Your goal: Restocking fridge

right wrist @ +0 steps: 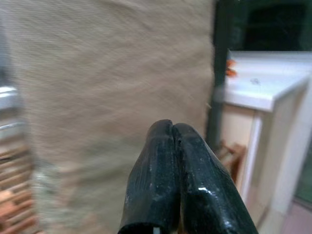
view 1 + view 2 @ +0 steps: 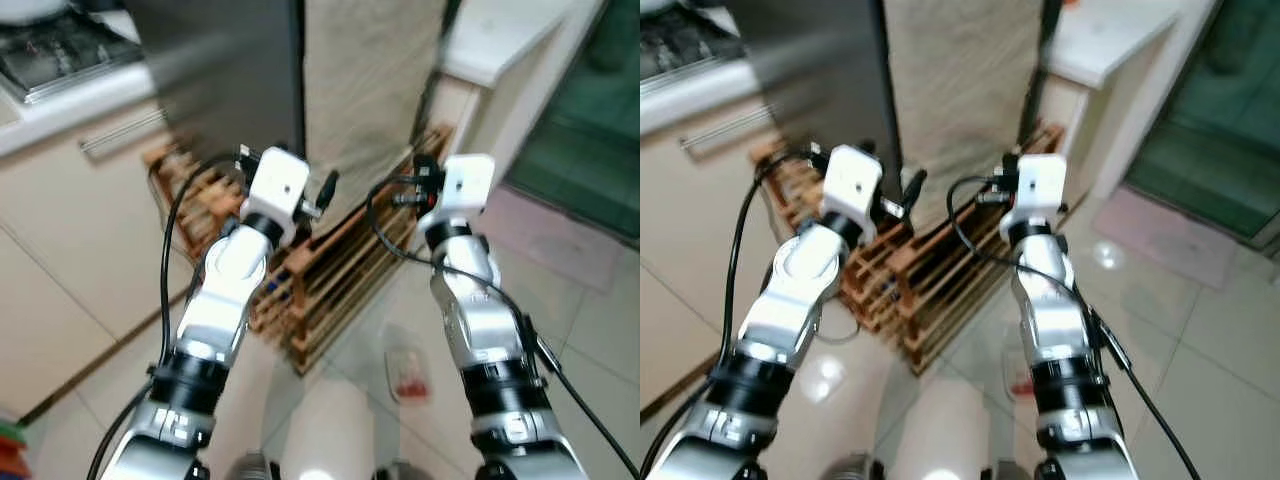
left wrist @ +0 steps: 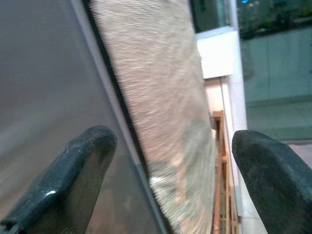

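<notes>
The fridge stands straight ahead, with a dark grey face (image 2: 220, 70) and a beige woven-looking panel (image 2: 370, 80) beside it, split by a black edge. Both silver arms are raised toward it. In the left wrist view my left gripper (image 3: 173, 146) is open; its black fingers (image 3: 87, 161) straddle the black edge between grey face and beige panel, touching nothing. In the right wrist view my right gripper (image 1: 173, 129) is shut with nothing held, pointing at the beige panel (image 1: 107, 97). My left wrist (image 2: 280, 185) and right wrist (image 2: 465, 185) hover above wooden racks.
Wooden slatted racks (image 2: 330, 270) lean on the floor at the fridge's foot. A counter with a stove (image 2: 50, 50) and drawer handle (image 2: 120, 135) lies left; a white counter (image 2: 490, 40) and green glass door (image 2: 590, 110) lie right. A small clear packet (image 2: 405, 375) sits on the tiles.
</notes>
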Robot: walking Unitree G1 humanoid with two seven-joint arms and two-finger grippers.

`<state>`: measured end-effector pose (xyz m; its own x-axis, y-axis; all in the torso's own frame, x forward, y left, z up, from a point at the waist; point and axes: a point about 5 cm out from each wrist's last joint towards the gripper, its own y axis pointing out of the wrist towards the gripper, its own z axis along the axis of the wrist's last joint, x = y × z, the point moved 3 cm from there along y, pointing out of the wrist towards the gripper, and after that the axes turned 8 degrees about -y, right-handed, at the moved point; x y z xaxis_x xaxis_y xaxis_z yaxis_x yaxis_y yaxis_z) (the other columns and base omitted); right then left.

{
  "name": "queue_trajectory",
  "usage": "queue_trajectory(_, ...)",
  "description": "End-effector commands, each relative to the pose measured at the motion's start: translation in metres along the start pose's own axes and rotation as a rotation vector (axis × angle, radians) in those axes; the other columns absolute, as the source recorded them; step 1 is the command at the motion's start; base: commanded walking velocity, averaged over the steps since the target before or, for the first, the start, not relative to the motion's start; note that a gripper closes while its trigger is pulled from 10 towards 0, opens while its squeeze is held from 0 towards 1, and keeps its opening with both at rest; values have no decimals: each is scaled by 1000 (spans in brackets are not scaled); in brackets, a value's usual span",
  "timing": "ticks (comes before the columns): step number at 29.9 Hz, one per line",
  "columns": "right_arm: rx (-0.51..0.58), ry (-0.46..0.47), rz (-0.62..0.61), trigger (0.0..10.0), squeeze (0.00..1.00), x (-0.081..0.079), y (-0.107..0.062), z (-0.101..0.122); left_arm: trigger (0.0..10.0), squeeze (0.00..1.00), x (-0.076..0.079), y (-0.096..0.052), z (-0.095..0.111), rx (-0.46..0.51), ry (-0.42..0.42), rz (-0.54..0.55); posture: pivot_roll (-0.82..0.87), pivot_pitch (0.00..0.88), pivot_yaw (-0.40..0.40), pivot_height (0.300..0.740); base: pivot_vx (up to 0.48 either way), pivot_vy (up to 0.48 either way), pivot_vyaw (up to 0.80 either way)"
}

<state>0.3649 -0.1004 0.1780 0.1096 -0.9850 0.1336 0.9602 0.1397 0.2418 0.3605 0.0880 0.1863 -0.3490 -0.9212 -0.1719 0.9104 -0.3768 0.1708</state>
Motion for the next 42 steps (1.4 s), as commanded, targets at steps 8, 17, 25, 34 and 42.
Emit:
queue_trajectory(8,-15,-32,-36,10000,0,4,-3,1,10000,0,-9,0,-9,-34,-7,46,120,1,-9,703,0,0,0)
queue_trajectory(17,-116,24,-125,10000,1000,24,-9,-20,10000,0,-12,-2,-11,-39,-3,45,115,0,0,703,0,0,0)
queue_trajectory(25,-109,11,-161,10000,1000,26,-11,-18,10000,0,-6,2,-12,-47,-7,11,94,0,22,703,0,0,0)
queue_trajectory(34,-93,0,-193,10000,1000,29,-16,-16,10000,0,-6,1,-19,-71,-97,9,84,9,32,703,0,0,0)
queue_trajectory(42,-64,-42,-267,10000,1000,44,-33,-17,10000,0,-36,-6,-32,-119,-293,199,94,18,30,703,0,0,0)
